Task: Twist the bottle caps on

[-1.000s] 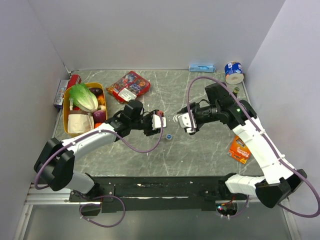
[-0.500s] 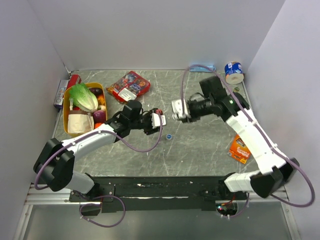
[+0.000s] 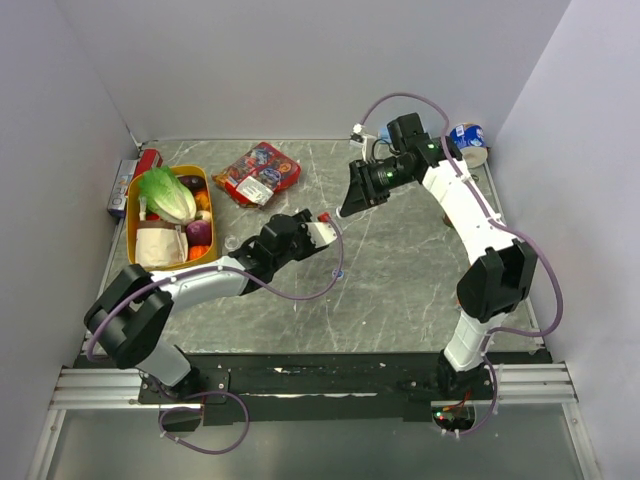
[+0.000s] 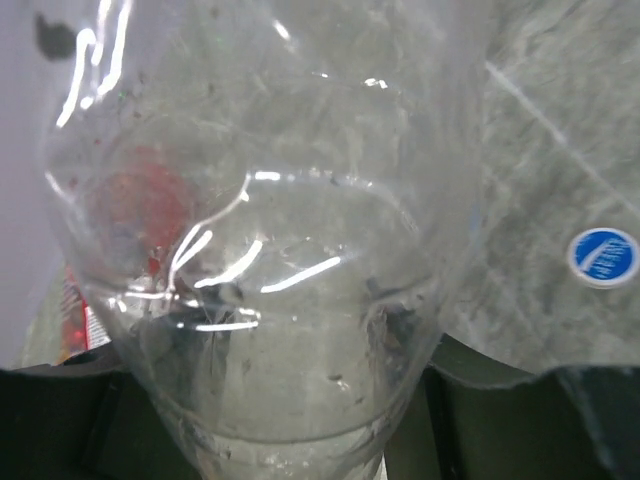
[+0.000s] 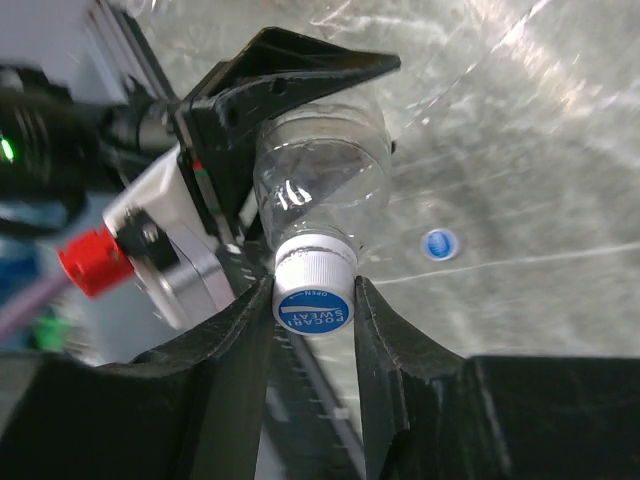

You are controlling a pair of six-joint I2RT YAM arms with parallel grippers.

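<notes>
The bottle [image 5: 320, 180] is clear-walled, and the left wrist view looks straight through it to the marbled table. Whether any liquid sits in it I cannot tell, since the glare and creases in the plastic confuse that view. The left gripper [image 3: 325, 228] has its dark fingers clamped around the bottle's body. The neck points away from that gripper towards the right gripper [image 5: 312, 290].

The right gripper is closed down narrow. Its two fingers press either side of the cap [image 5: 313, 306], which sits on the bottle's neck above a white collar. The second cap [image 5: 437, 243] lies flat on the table on the near side of both grippers, touching neither.

Well off behind the left gripper's arm stands a yellow tray [image 3: 190, 171]. It holds a cabbage [image 3: 167, 195], a purple onion [image 3: 199, 231] and a pale bag [image 3: 155, 245], with other produce half hidden under them.

From above, the bottle is almost invisible between the two grippers. In the left wrist view its top and base are cut off.

A second ago the right arm lay low and stretched across from the right side. Now it arches up at the back and reaches down onto the bottle. Its forearm covers the orange packet that showed then. The second cap has not moved.
</notes>
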